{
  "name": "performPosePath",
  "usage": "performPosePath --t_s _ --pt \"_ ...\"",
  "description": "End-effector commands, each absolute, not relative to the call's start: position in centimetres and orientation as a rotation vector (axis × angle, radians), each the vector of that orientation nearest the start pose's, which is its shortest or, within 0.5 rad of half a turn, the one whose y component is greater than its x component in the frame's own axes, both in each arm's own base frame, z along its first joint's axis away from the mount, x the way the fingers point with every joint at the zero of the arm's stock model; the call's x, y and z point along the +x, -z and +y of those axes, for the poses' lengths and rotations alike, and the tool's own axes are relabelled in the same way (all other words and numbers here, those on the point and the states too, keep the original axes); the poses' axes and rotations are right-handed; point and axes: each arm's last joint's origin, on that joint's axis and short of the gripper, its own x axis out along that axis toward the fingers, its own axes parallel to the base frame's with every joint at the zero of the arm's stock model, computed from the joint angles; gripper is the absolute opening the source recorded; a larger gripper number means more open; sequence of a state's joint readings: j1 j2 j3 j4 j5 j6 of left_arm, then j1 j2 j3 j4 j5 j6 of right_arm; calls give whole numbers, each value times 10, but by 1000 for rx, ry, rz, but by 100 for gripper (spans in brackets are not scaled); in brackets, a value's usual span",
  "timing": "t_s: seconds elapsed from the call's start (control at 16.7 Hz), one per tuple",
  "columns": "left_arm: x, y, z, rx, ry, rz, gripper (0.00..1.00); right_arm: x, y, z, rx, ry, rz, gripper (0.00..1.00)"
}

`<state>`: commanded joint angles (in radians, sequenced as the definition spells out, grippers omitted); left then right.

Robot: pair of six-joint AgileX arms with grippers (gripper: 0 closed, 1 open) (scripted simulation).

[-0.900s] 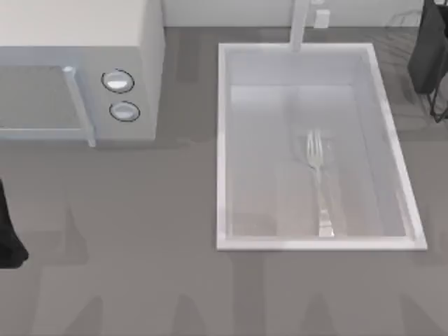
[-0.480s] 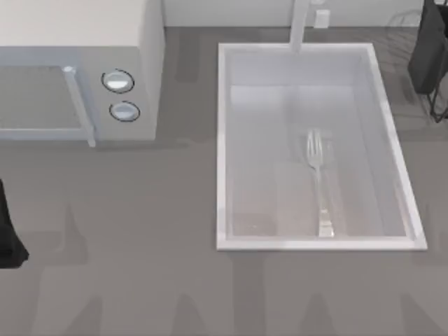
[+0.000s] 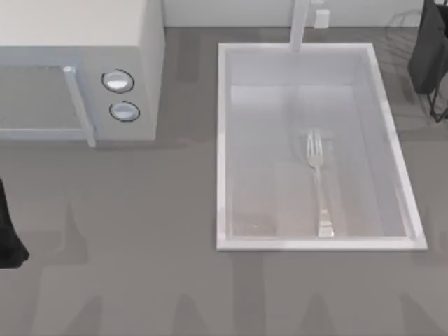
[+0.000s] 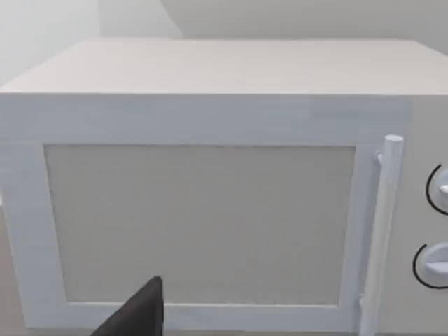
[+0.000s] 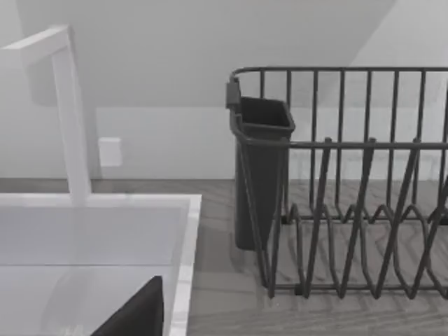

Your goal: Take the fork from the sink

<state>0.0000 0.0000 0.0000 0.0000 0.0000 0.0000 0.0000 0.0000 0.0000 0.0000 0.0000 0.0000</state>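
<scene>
The fork point(image 3: 318, 183) lies flat on the glossy bottom of the sink point(image 3: 221, 147), right of its middle, with the tines toward the far wall and the handle end close to the near wall. My left arm point(image 3: 7, 234) is parked at the table's far left edge, well away from the sink. A dark part of my left gripper point(image 4: 136, 315) shows in front of the microwave door. A dark part of my right gripper point(image 5: 140, 313) shows over the sink's far right corner point(image 5: 183, 252), facing the back wall.
A white microwave point(image 3: 77, 77) with two round knobs stands at the back left. A white faucet point(image 3: 299, 24) rises behind the sink. A dark wire dish rack point(image 5: 350, 210) with a cutlery cup point(image 5: 260, 168) stands right of the sink. Grey tabletop lies in front.
</scene>
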Motion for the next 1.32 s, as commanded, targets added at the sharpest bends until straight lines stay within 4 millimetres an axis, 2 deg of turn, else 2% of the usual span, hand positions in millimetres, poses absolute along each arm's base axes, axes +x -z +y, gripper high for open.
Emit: performPosePath --t_s 0.54,0.72,0.9,1.08,1.2,1.32 --pt "106 -160 -1 0 0 0 100 106 -160 -1 0 0 0 100" --pt "106 -160 -1 0 0 0 100 106 -170 0 9 -8 35 100" --pt "106 -160 -1 0 0 0 100 111 -193 2 30 -26 124 100" --pt "106 -160 -1 0 0 0 100 126 -227 7 56 -49 262 100" --pt "106 -160 -1 0 0 0 100 145 -252 12 73 -65 373 100" --pt "106 -160 -1 0 0 0 100 171 -275 19 88 -78 498 100"
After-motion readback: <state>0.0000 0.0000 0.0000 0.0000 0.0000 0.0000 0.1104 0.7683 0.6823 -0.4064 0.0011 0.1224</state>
